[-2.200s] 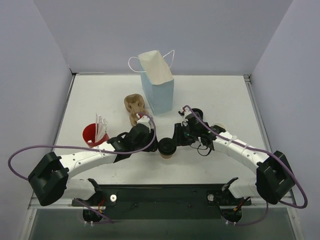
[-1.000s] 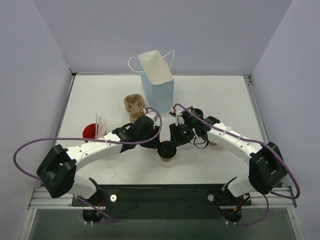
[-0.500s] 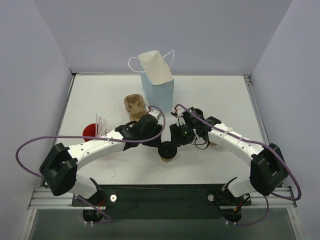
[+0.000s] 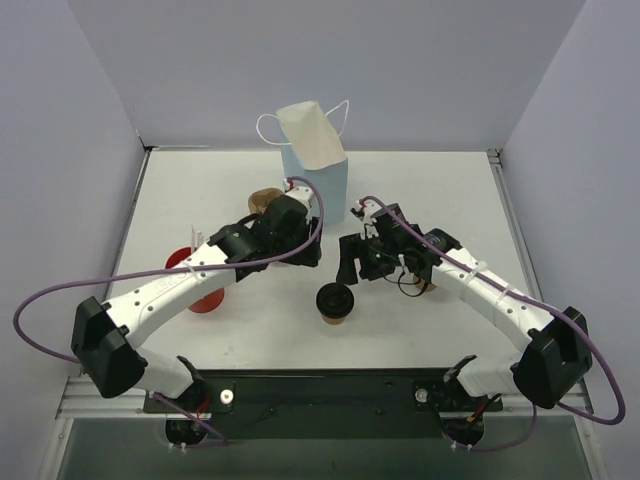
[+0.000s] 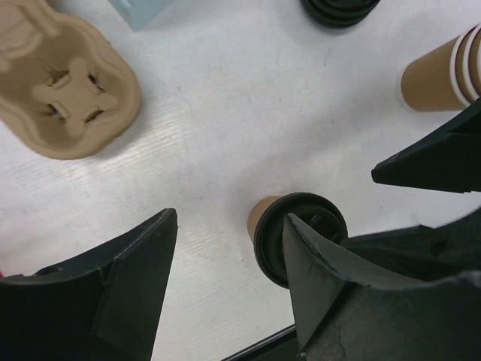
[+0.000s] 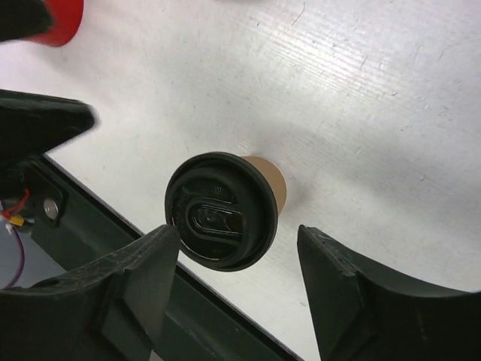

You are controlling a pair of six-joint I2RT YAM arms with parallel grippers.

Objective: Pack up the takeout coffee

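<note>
The brown kraft cup with a black lid (image 4: 335, 302) stands upright on the white table, free of both grippers. My left gripper (image 4: 305, 258) is open, above and behind it. In the left wrist view the gripper (image 5: 229, 218) is empty and the cup (image 5: 264, 216) sits by its right finger. My right gripper (image 4: 348, 270) is open. In the right wrist view it (image 6: 237, 229) hangs over the lid (image 6: 222, 210) without touching. The red cup (image 4: 203, 298) stands at the left, partly hidden by my left arm; it also shows in the right wrist view (image 6: 58, 16).
The tan pulp tray (image 5: 68, 98) lies behind my left gripper, mostly hidden in the top view (image 4: 262, 197). The light blue bag (image 4: 318, 178) stands at the back centre. A stack of kraft cups (image 5: 440, 75) and black lids (image 5: 338, 7) lie near my right arm.
Both grippers have risen from the lidded cup, the left one also moving toward the far side. My left arm moved most, over the pulp tray. The cup has stayed in place.
</note>
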